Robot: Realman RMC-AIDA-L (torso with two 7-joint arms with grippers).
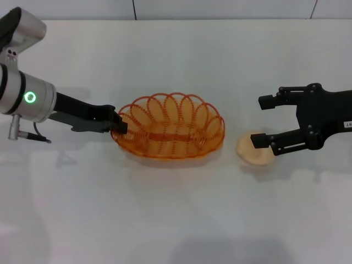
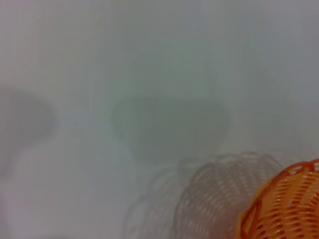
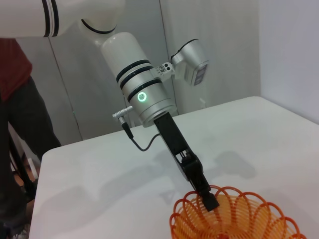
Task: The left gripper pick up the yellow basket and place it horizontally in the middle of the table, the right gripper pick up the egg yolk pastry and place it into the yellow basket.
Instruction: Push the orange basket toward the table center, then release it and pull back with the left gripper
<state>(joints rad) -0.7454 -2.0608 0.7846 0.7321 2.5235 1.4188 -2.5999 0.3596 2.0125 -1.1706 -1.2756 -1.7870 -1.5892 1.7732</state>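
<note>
Right then, the yellow basket (image 1: 169,127) sat flat on the white table (image 1: 176,220), near the middle, with its long side going across. The left gripper (image 1: 119,125) was at the basket's left end. Its black fingers were pinching the looped rim there, and in the right wrist view the left gripper (image 3: 210,200) came down onto the rim of the yellow basket (image 3: 239,216) from above. The left arm (image 1: 33,99) reached in from the left side of the table, with its green ring light (image 1: 30,97) glowing.

In the left wrist view only a corner of the yellow basket (image 2: 284,204) showed, with its grey shadow on the table (image 2: 124,74) beside it.

The egg yolk pastry (image 1: 254,150) lay on the table to the right of the basket, near it but not touching it. The right gripper (image 1: 263,121) was well above the pastry, reaching in from the right side. Its two fingers were spread wide apart. The near finger (image 1: 267,142) was over the top of the pastry, and the far finger (image 1: 272,100) was well back from it, over bare table. The near finger was not touching the pastry. The pastry was not between the fingers; it lay under and just in front of the near one.
</note>
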